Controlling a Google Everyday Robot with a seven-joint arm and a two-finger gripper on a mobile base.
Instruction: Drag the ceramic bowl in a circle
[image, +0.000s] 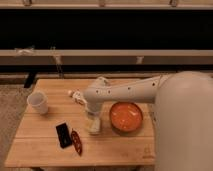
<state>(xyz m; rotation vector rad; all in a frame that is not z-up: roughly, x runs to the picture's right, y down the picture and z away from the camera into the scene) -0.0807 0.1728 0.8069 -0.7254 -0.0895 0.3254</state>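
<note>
Right of centre on the wooden surface (40, 150) sits the bowl (126, 116), round and shallow, orange-red inside with a darker rim. Its right edge is clear of the robot's pale body (185, 125), which fills the lower right corner and hides that end of the surface.

Just left of the bowl, the hand (94, 126) points down at the surface. It hangs at the end of the arm (125, 91), which reaches in from the right, bends at a rounded joint and drops. The hand reads only as a pale block. Whether it is spread or pressed together cannot be told, but it does not touch the bowl's rim. Whether its tip touches the wood is unclear.

Near the left edge a white cup (38, 102) stands upright, well apart from the bowl. Left of the hand and nearer the front edge lie a flat black item (63, 135) and, beside it, a slim dark-red one (76, 142); what either is cannot be made out. By the arm's joint a small whitish thing (74, 94) is half hidden by the arm. Beyond the surface, pale horizontal rails (100, 56) run against a dark background.
</note>
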